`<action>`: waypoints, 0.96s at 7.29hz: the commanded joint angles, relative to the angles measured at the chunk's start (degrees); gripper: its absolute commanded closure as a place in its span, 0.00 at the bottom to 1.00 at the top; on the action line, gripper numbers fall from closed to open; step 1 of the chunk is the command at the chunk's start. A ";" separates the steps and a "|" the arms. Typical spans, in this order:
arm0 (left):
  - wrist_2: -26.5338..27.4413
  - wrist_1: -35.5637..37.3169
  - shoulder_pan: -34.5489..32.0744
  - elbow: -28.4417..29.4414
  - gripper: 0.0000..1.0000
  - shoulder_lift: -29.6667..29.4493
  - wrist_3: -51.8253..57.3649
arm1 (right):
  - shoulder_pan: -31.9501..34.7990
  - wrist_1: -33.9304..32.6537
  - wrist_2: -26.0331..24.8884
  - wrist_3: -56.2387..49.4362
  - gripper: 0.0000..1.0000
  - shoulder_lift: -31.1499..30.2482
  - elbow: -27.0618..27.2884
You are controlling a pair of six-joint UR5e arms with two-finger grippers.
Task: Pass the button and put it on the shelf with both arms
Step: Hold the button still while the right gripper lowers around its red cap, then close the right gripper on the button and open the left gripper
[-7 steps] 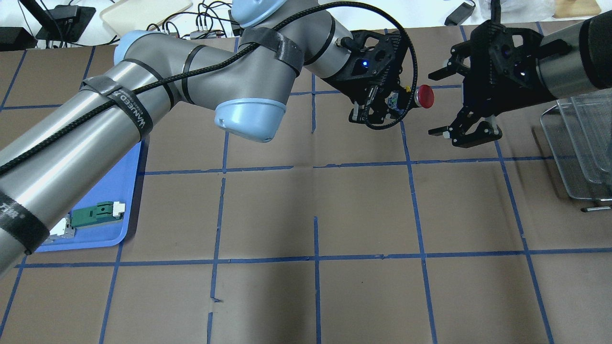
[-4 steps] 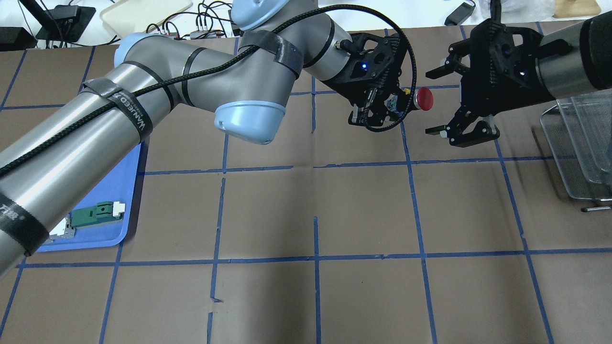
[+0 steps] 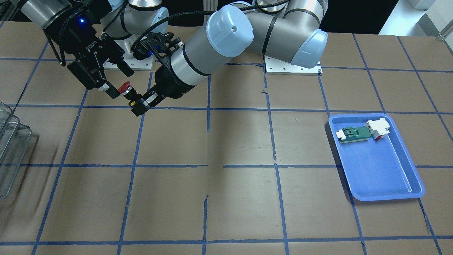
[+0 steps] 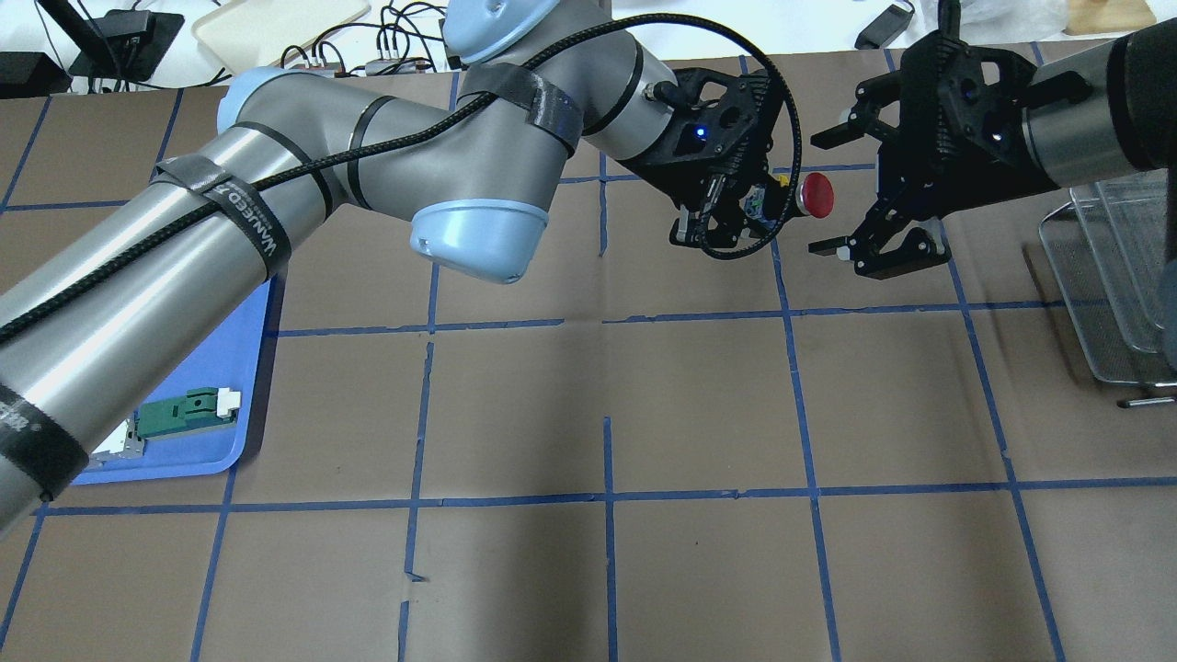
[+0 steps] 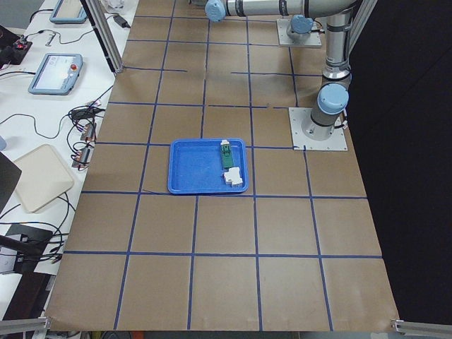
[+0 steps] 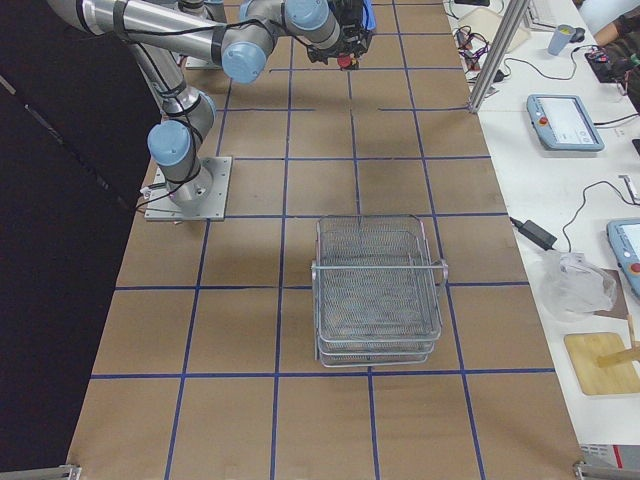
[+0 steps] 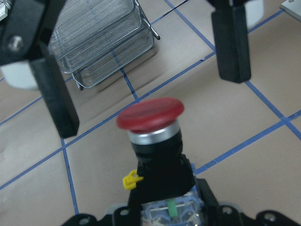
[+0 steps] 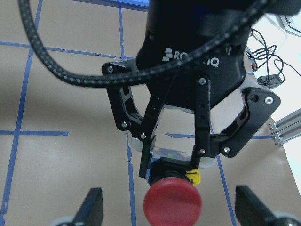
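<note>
The button, with a red cap (image 4: 817,195) and a black body, is held by its base in my left gripper (image 4: 749,200), which is shut on it above the table, cap pointing at my right gripper. My right gripper (image 4: 817,194) is open, its fingers (image 4: 832,248) on either side of the cap without touching it. The left wrist view shows the cap (image 7: 150,113) between the two black fingers (image 7: 56,99). The right wrist view shows the cap (image 8: 172,203) below my left gripper (image 8: 171,155). The wire-mesh shelf (image 4: 1113,276) stands at the right edge.
A blue tray (image 4: 221,386) at my left holds a green-and-white flat part (image 4: 184,412) and a white block, seen in the front view (image 3: 378,127). The shelf also shows in the right exterior view (image 6: 378,290). Cables and devices lie beyond the table's far edge.
My right gripper has moved left toward the button, so its open fingers now lie beside the red cap. My left gripper with the button has barely moved.
</note>
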 commanded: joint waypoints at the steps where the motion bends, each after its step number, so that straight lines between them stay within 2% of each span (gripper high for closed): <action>1: -0.04 -0.05 -0.05 -0.08 1.00 0.18 -0.03 | 0.01 0.11 0.06 0.58 0.00 0.81 -0.02; 2: -0.04 -0.05 0.03 -0.08 1.00 0.09 -0.03 | 0.01 0.38 0.15 1.19 0.00 1.25 -0.02; 3: -0.04 -0.05 0.04 -0.08 1.00 0.09 -0.03 | 0.09 0.47 0.15 1.28 0.19 1.17 -0.20; 4: -0.04 -0.05 0.04 -0.08 1.00 0.09 -0.03 | 0.09 0.21 1.72 1.02 0.45 1.17 -0.29; 5: -0.04 -0.05 0.04 -0.08 1.00 0.09 -0.03 | 0.09 -0.06 1.99 0.93 0.80 1.17 -0.55; 6: 0.05 -0.05 0.04 -0.17 1.00 0.09 -0.03 | 0.09 0.03 1.91 0.76 0.89 1.08 -0.55; 7: 0.05 -0.05 0.04 -0.17 1.00 0.09 -0.03 | 0.01 -0.32 1.82 0.58 0.94 1.17 -0.55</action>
